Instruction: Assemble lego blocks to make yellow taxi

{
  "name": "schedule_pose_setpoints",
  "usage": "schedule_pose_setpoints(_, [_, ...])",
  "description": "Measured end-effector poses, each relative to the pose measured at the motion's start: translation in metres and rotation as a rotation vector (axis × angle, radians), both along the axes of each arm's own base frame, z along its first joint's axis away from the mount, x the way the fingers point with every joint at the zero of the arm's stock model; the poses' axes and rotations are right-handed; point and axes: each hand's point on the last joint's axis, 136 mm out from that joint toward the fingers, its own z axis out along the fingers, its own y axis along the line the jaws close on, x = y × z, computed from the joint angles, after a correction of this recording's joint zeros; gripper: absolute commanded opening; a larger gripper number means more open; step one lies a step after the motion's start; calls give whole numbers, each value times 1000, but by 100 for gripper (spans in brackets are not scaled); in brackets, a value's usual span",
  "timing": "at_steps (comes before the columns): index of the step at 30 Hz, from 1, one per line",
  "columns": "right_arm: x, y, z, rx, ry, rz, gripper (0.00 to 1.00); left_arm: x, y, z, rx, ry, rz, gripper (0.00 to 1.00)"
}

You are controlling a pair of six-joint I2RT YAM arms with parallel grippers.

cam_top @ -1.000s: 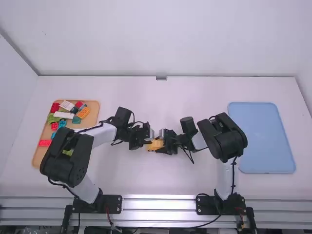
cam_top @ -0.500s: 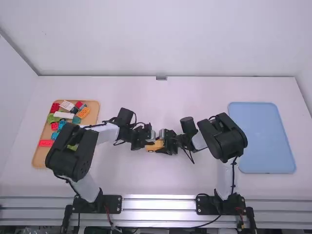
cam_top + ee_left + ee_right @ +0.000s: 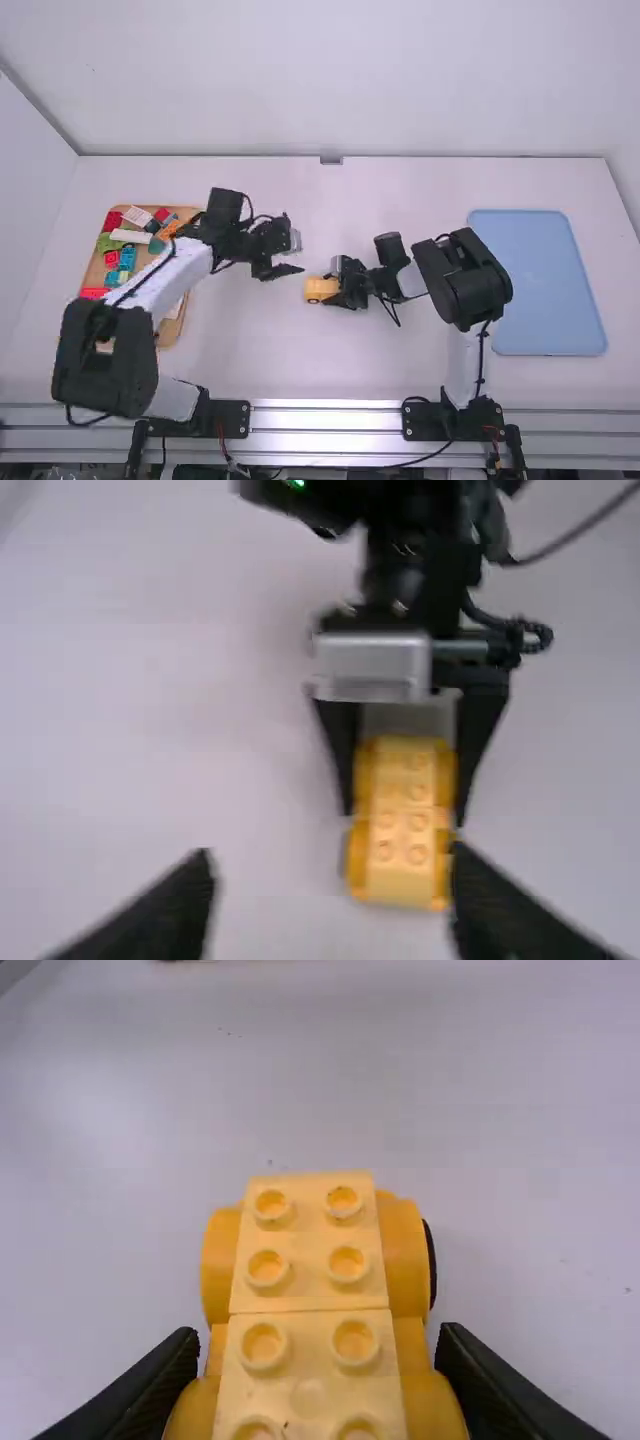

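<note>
Pinched between the two fingers of the right arm's black gripper (image 3: 338, 290), a small yellow taxi of studded plastic blocks (image 3: 310, 1290) sits near the middle of the white table (image 3: 240, 360). Pale yellow studded pieces meet in a seam along its top, flanked by deeper yellow, rounded sides; a dark wheel (image 3: 432, 1263) shows at one flank (whether the wheels bear on the tabletop cannot be told). The left arm's black gripper (image 3: 285, 266), its fingers spread, hangs apart from the taxi, on the side toward a tan tray (image 3: 97, 262). That tray, at left, holds loose plastic blocks, among them a white one (image 3: 124, 236), a green one (image 3: 105, 243) and an orange one (image 3: 170, 229). At right, beyond the right arm, lies a light blue rectangular tray (image 3: 545, 280).
</note>
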Motion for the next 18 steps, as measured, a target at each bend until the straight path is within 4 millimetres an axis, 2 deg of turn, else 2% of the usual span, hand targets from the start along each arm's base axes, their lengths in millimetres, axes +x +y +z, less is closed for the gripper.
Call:
schedule_pose_setpoints(2, [7,-3,-1,-19,-1,-12,53,5,19,22,-24,-24,88,99])
schedule_pose_setpoints(6, [19,-5,-3,-62,-35,-15,53,10,47,44,-60,-23,222,99])
schedule_pose_setpoints(11, [23,-7,-4,-97,-48,-6,58,8,74,51,-81,-14,357,99])
schedule_pose_setpoints(12, [24,-7,-4,-106,-53,-4,66,8,78,51,-86,-12,387,99])
schedule_pose_setpoints(14, [26,-10,-8,-142,-61,-7,74,8,84,51,-92,-8,427,99])
schedule_pose_setpoints(18, [23,-17,-8,-200,-68,7,99,12,91,53,-103,-7,496,99])
